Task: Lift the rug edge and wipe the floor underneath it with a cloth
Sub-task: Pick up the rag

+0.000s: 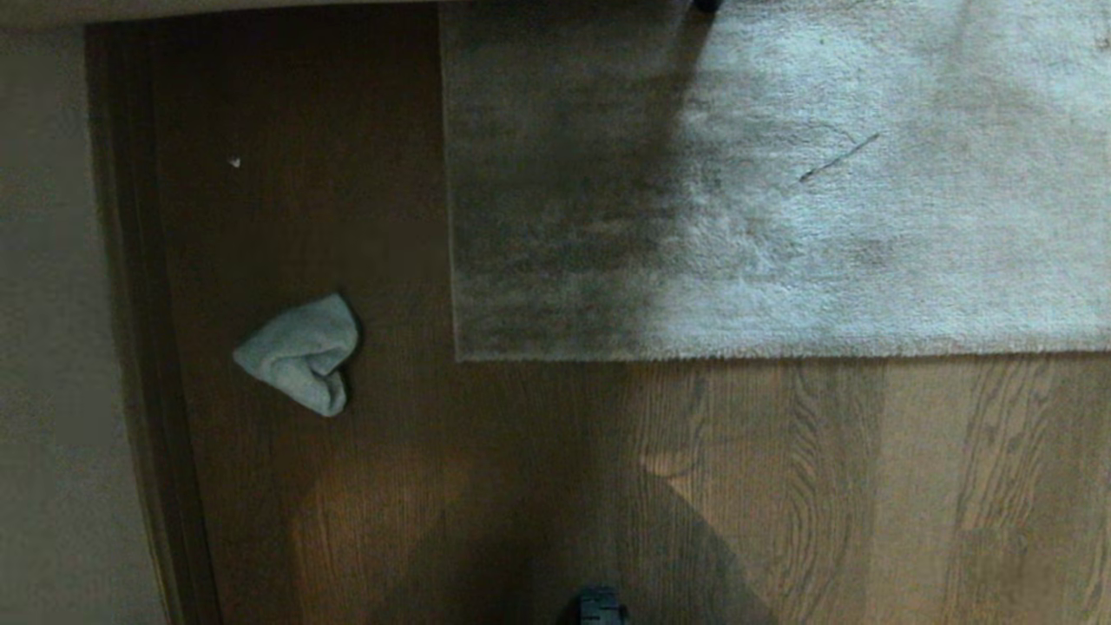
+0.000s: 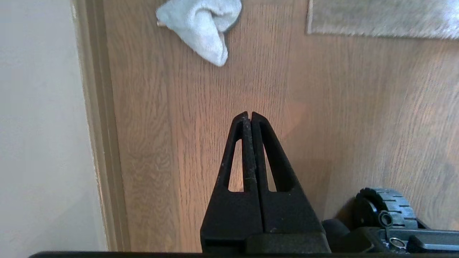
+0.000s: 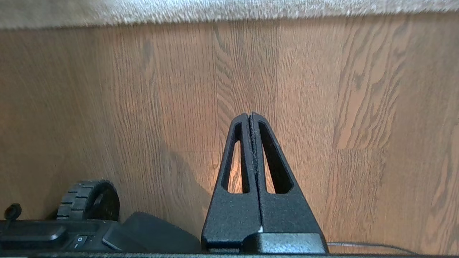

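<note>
two grippers are hanging low over the floor [image 1: 868, 486], and both are pinched tight with nothing in them. the left gripper [image 2: 250, 115] is pointing down at bare brown wood, with its two black fingers pressing flat together. the right gripper [image 3: 250, 115] is doing the same over its own patch of wood, fingers squeezing closed with no gap. neither one is showing in the head view.

the cloth [image 1: 299, 351] is lying crumpled on the dark wood, off to the robot's left, apart from the rug and not touching it. it is sitting near a brown baseboard [image 1: 147, 347] that is running along a pale wall [image 1: 52, 347]. from the left wrist view the cloth [image 2: 202, 27] is lying well ahead of the closed fingertips.

the rug edge [image 1: 738, 356] is lying flat on the floor, running straight across, with its square corner [image 1: 458, 358] pointing toward the cloth side. a dark shadow is falling over part of the rug and the wood. a small black wheel [image 2: 385, 208] of the robot's base is peeking in beside the left gripper, and another wheel [image 3: 89, 200] is showing near the right one
</note>
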